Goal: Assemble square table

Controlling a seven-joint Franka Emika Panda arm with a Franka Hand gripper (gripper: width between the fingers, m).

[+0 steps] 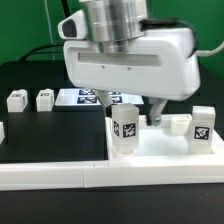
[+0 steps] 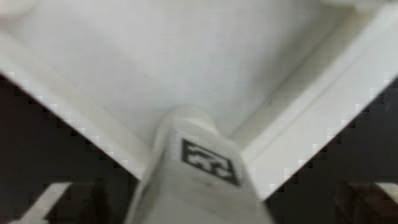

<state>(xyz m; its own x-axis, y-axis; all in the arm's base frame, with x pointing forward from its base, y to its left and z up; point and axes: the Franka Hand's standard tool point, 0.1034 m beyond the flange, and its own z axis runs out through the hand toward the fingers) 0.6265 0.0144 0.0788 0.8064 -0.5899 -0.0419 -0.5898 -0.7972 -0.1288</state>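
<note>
The square table top lies at the exterior view's right, white with a raised rim. One tagged white leg stands upright on its near corner. My gripper hangs right above that leg, its white body covering the middle of the view. In the wrist view the leg runs up between my fingertips, with dark gaps on both sides, over a corner of the top. The gripper is open. Another leg stands at the far right, and a small white piece lies beside it.
Two more tagged legs lie on the black table at the exterior view's left. The marker board lies behind the gripper. The white L-shaped border rail runs along the front edge.
</note>
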